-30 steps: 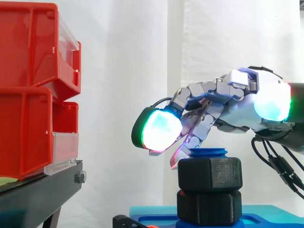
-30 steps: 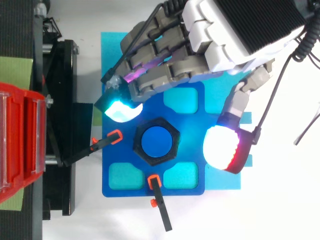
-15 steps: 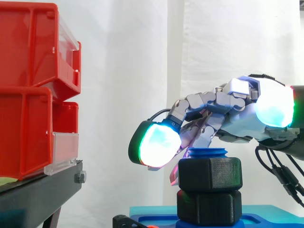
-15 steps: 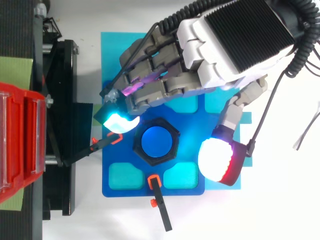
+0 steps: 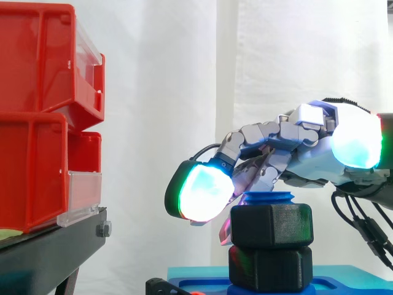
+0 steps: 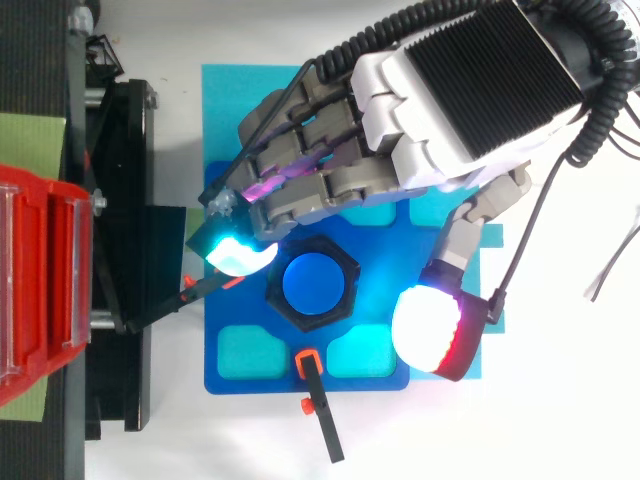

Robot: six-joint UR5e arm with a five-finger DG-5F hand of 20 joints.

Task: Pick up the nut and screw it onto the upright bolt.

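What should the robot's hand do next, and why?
Probably close the fingers and thumb onto the upper nut. The hand hangs over the blue bolt with its glowing tips on either side of the nut, seemingly not touching. The nut sits at the bolt's top, so it likely needs turning off.

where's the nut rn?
Top view: the nut rings the blue bolt at the middle of the blue tray. Side view: it sits above a second black nut, under the robot hand.
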